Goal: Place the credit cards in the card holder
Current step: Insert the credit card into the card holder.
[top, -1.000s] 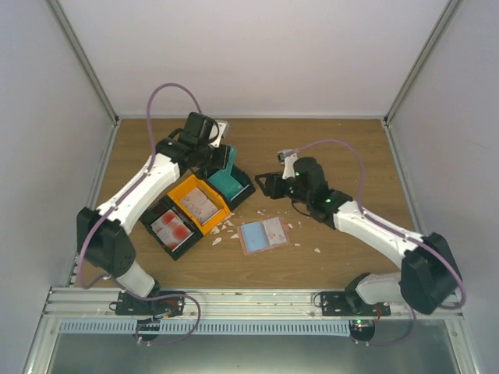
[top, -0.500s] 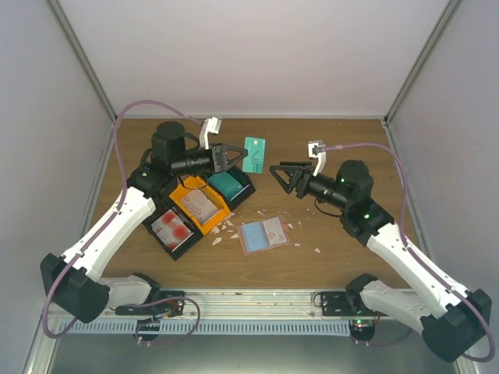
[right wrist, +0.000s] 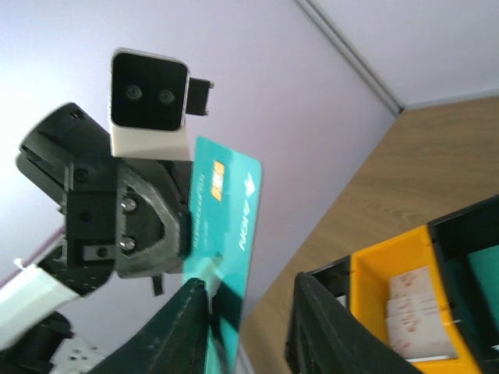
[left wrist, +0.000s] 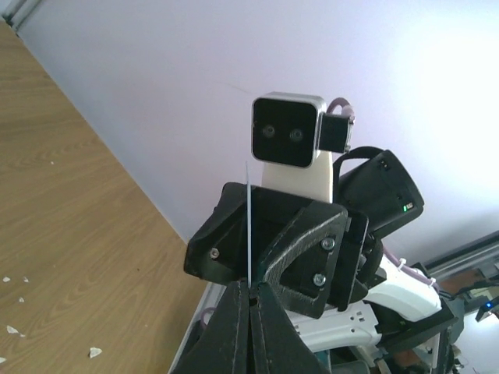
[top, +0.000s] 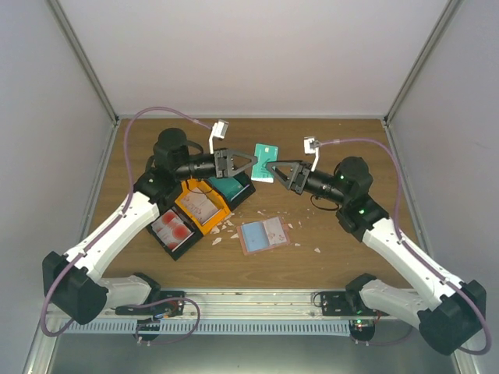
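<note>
Facing each other mid-air, left end effector (top: 251, 162) pinching teal card (top: 265, 152), right end effector (top: 274, 169) spread open beside it

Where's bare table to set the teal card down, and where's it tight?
Free: the far strip of table along the back wall, and the near strip between the card holder and the rail. Crowded: the three bins on the left, with white scraps scattered between them and the holder.

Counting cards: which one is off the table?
The teal card, pinched mid-air by the left end effector; the others lie in bins or on the card holder.
</note>
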